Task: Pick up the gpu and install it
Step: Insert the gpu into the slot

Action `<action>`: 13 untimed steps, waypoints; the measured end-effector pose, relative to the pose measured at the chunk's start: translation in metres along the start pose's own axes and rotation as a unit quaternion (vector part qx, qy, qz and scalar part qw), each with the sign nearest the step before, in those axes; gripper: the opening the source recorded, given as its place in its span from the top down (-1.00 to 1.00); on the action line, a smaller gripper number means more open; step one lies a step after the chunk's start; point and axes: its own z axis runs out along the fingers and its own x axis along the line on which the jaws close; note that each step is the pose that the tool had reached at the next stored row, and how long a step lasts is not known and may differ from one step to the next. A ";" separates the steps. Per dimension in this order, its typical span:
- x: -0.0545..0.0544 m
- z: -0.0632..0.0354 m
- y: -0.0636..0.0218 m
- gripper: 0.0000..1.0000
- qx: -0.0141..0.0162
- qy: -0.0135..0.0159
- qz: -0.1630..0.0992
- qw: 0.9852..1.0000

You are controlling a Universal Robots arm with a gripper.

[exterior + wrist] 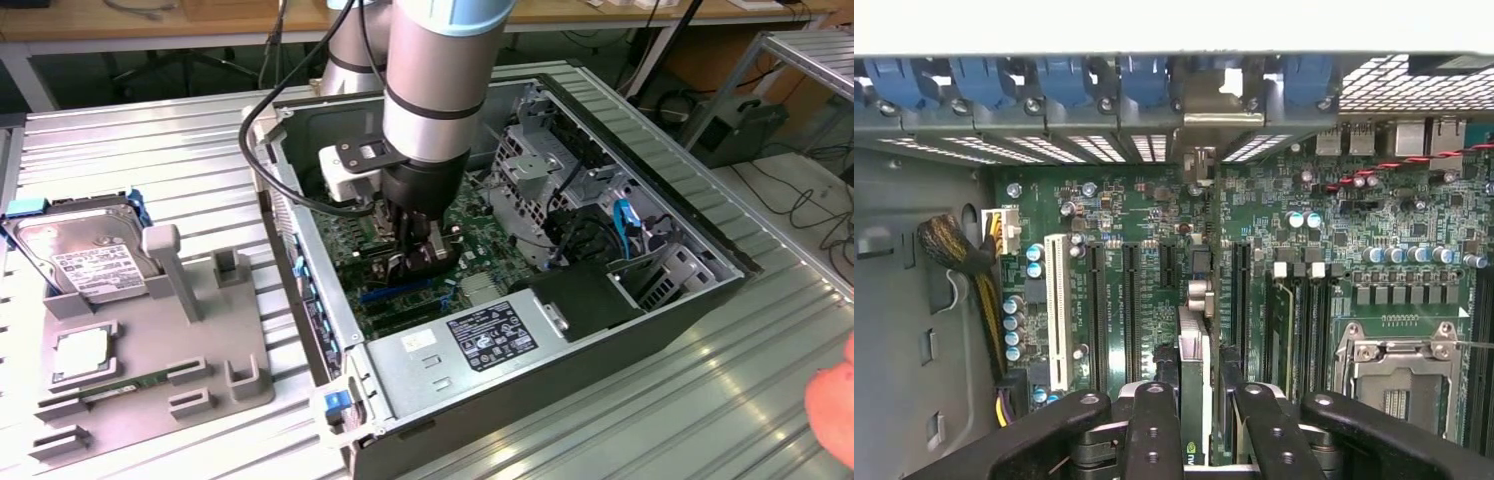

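Observation:
The gpu (pixel 1193 372) is seen edge-on as a thin dark card standing upright between my fingers (pixel 1152 432), running toward the rear wall of the open computer case (pixel 694 300). Its silver end bracket (pixel 1206 110) lies against the row of rear slot openings. My gripper (pixel 1199 440) is shut on the card's sides, low over the green motherboard (pixel 1334 230), in line with the long black expansion slots (pixel 1129 310). In the exterior view the gripper (pixel 416 258) reaches down into the case with the dark card (pixel 435 250) in it. I cannot tell whether the card's edge sits in a slot.
A grey fixture plate (pixel 227 350) at the exterior view's left carries a hard drive (pixel 80 255), a processor (pixel 83 352) and a green memory stick (pixel 127 385). The power supply (pixel 487 335) and drive cage (pixel 534 165) crowd the case. A hand (pixel 834 405) shows at the lower right edge.

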 end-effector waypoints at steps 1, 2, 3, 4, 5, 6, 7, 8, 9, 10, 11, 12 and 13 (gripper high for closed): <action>0.000 0.0002 0.0000 0.48 0.000 0.000 -0.001 1.000; 0.000 0.0003 0.0000 0.48 0.000 0.000 -0.003 1.000; -0.001 0.0005 0.0001 0.48 0.000 0.000 -0.008 1.000; -0.001 0.0006 0.0000 0.48 0.000 0.000 -0.010 1.000; -0.001 0.0006 0.0000 0.48 0.000 0.000 -0.012 1.000; -0.002 0.0009 0.0000 0.48 0.000 0.000 -0.013 1.000; -0.002 0.0012 0.0000 0.48 0.000 0.000 -0.013 1.000; -0.002 0.0016 0.0000 0.48 0.000 0.000 -0.013 1.000; -0.002 0.0019 0.0001 0.48 0.000 0.000 -0.013 1.000; -0.002 0.0025 0.0001 0.48 0.000 0.000 -0.013 1.000; -0.002 0.0029 0.0001 0.48 0.000 0.000 -0.013 1.000; -0.002 0.0034 0.0001 0.48 0.000 0.000 -0.013 1.000; -0.002 0.0041 0.0001 0.48 0.000 0.001 -0.013 1.000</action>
